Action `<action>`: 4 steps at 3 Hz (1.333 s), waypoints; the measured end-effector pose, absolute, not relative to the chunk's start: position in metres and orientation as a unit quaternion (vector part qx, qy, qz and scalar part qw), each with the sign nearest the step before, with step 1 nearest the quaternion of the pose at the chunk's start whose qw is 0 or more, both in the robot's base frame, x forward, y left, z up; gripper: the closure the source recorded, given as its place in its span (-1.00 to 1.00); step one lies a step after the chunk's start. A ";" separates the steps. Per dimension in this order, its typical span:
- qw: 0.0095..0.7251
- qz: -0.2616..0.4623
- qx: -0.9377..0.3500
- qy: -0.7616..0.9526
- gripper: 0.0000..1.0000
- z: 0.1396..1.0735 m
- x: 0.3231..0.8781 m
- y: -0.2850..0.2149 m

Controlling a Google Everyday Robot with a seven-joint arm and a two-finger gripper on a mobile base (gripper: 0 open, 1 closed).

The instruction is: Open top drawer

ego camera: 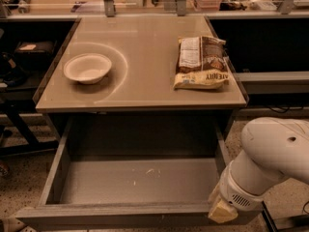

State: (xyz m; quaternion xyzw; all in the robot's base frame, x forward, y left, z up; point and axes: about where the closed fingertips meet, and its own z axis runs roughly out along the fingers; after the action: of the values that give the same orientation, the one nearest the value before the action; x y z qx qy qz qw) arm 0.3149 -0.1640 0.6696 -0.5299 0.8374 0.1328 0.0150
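Note:
The top drawer (135, 180) stands pulled far out from under the tan counter. Its grey inside floor shows a few white scuffs near the middle. Its front wall (116, 211) runs along the bottom of the camera view. My gripper (221, 210) is at the drawer's front right corner, at the end of the white arm (270, 153). Only its pale yellowish tip shows, right against the front wall.
On the counter (145, 88) a white bowl (87, 67) sits at the left and a brown-and-yellow snack bag (200, 62) lies at the right. Dark shelves flank the counter on both sides. Speckled floor shows at the lower left and right.

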 end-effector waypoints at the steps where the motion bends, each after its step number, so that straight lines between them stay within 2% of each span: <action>1: 0.015 0.133 -0.530 0.837 1.00 0.670 0.315 -0.163; 4: 0.002 0.140 -0.516 0.845 1.00 0.673 0.295 -0.164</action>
State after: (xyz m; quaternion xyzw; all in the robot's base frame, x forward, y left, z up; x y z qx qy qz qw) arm 0.2945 -0.1642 0.6732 -0.5157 0.8452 0.1403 0.0016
